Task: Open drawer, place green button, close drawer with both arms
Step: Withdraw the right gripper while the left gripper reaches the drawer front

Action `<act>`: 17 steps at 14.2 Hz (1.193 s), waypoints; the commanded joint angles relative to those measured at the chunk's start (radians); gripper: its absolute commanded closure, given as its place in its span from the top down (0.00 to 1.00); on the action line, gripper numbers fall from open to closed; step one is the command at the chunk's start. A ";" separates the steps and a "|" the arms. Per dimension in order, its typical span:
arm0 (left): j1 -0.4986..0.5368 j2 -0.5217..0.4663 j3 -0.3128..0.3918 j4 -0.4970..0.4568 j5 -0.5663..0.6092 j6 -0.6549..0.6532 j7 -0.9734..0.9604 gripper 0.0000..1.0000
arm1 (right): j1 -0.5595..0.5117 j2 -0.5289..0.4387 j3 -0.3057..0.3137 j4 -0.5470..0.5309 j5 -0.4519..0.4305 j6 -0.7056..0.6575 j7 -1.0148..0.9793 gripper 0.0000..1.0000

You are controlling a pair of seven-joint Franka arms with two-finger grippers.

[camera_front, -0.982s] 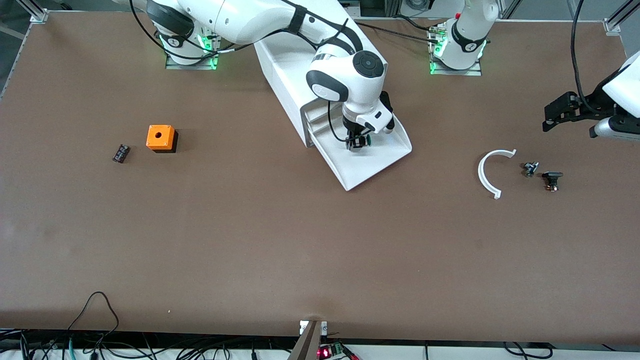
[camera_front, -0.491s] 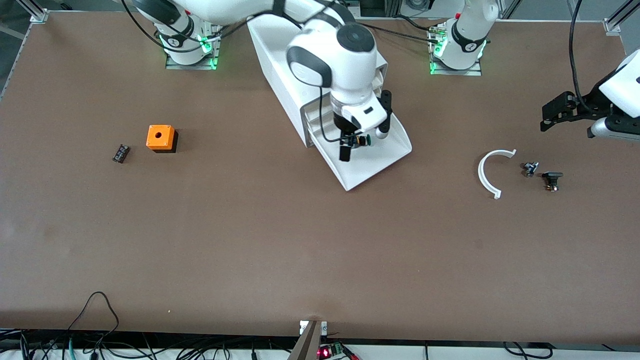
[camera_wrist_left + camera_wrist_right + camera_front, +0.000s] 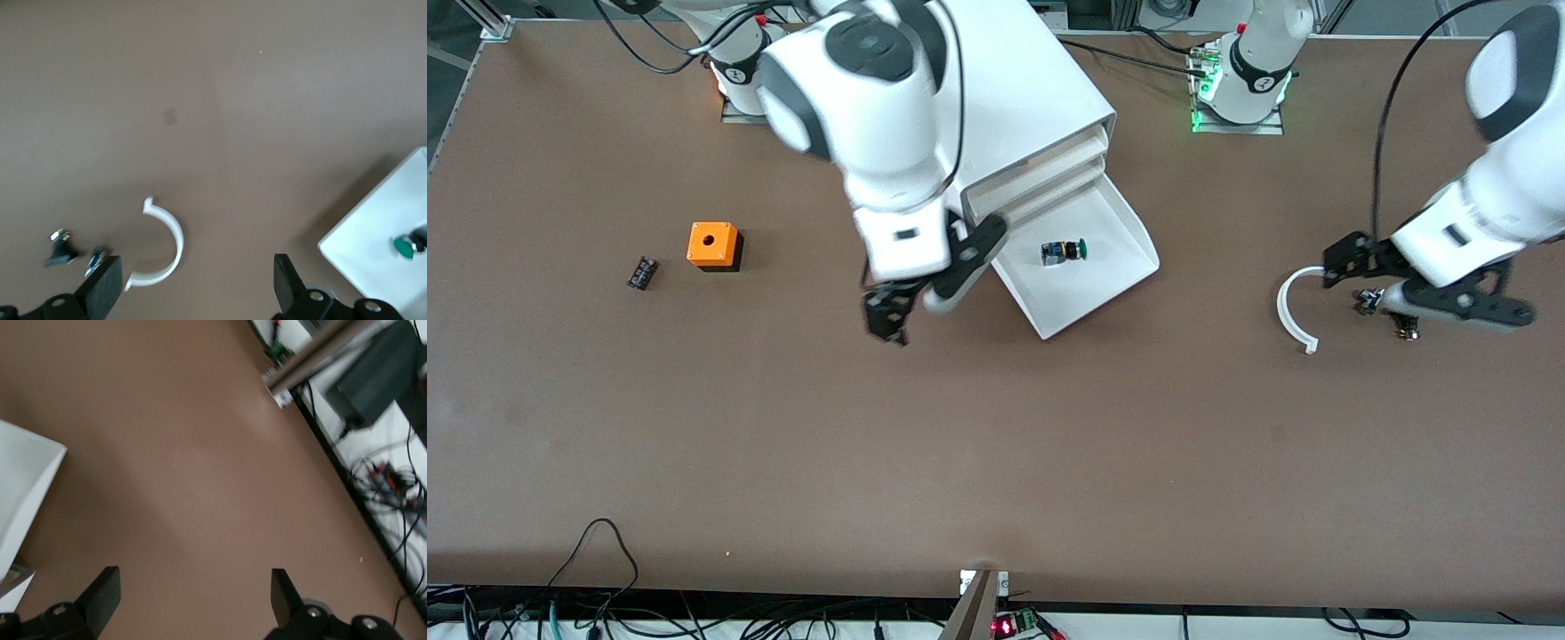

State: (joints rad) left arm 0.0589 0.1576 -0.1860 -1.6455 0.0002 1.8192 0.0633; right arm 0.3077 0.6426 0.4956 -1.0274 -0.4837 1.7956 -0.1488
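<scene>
The drawer [image 3: 1089, 289], lowest of the white cabinet [image 3: 1018, 84], stands pulled out. The button [image 3: 1064, 252], green cap and blue end, lies on its side on the drawer floor, with nothing touching it. My right gripper [image 3: 889, 322] hangs open and empty over bare table beside the drawer, toward the right arm's end; the right wrist view shows only brown table between its fingertips [image 3: 193, 593]. My left gripper [image 3: 1347, 262] is open and empty over the white arc. In the left wrist view [image 3: 195, 287] the drawer's corner [image 3: 373, 257] and the button [image 3: 404, 247] show at the edge.
A white C-shaped arc [image 3: 1291, 307] and two small dark parts [image 3: 1369, 300] lie toward the left arm's end. An orange cube [image 3: 713, 244] with a hole and a small black part [image 3: 641, 272] lie toward the right arm's end. Two upper drawers [image 3: 1049, 173] are nearly shut.
The right gripper opened, left the button in the drawer, then rose and swung off toward the right arm's end. The left arm came in from the table's edge to over the white arc.
</scene>
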 commanded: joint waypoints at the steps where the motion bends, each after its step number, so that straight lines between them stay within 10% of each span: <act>1: -0.031 0.006 -0.044 -0.127 0.017 0.162 -0.171 1.00 | -0.081 -0.063 -0.073 -0.112 0.124 0.019 0.159 1.00; 6: -0.132 0.120 -0.063 -0.281 0.024 0.486 -0.541 1.00 | -0.090 -0.159 -0.259 -0.298 0.212 0.008 0.371 1.00; 17: -0.237 0.295 -0.049 -0.436 0.027 0.729 -1.026 1.00 | -0.335 -0.297 -0.291 -0.415 0.340 -0.047 0.663 1.00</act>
State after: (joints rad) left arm -0.1627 0.4654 -0.2477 -2.0295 0.0003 2.5105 -0.8929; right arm -0.0238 0.4203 0.2179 -1.4034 -0.1641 1.7758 0.4975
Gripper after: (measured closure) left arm 0.000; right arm 0.000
